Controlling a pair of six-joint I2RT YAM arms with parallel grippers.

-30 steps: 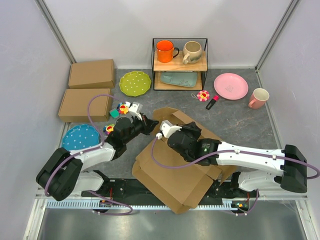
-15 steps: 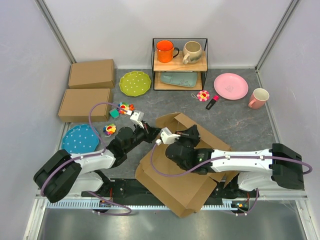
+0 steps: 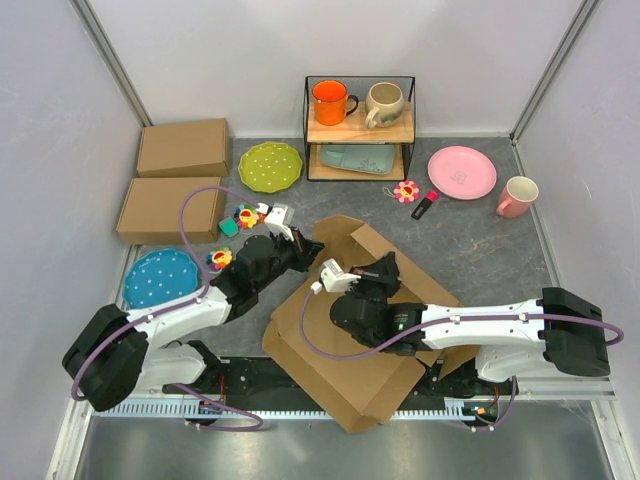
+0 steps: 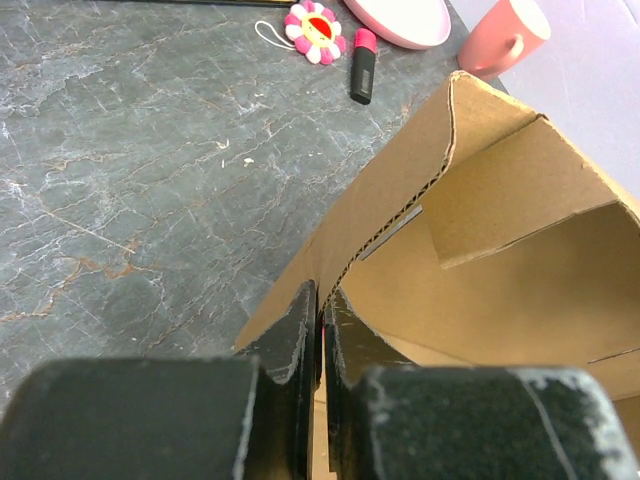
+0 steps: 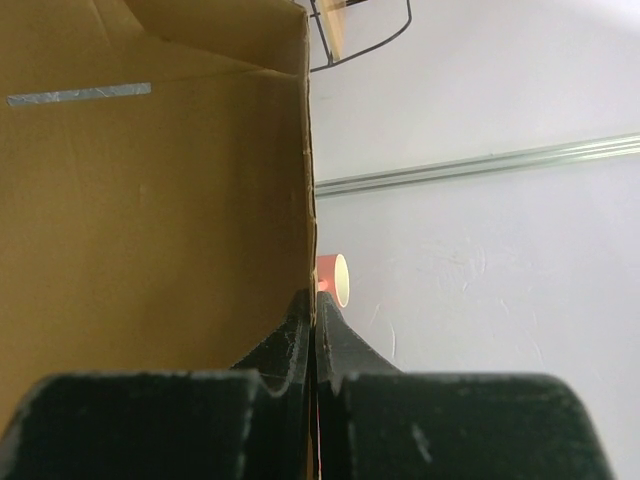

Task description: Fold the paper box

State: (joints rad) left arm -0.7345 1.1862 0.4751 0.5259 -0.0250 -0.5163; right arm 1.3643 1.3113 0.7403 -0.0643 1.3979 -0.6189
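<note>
Where the two arms meet, near the front middle of the grey table (image 3: pixel 480 240), lies the paper box (image 3: pixel 345 375). It is a big brown sheet with some walls standing up. The left gripper (image 4: pixel 322 300) has its jaws pressed on the thin edge of one standing wall, at the box's far left corner. The right gripper (image 5: pixel 313 308) pinches another standing wall the same way, and the cardboard edge runs in between its black jaws. From above, that wall seems to be on the far side of the box, but the arm hides part of it. Past the box sit a pink mug (image 4: pixel 500 35), a pink plate (image 4: pixel 400 15) and a flower toy (image 4: pixel 315 28). Two closed brown boxes (image 3: pixel 183 147) lie close together at the far left.
</note>
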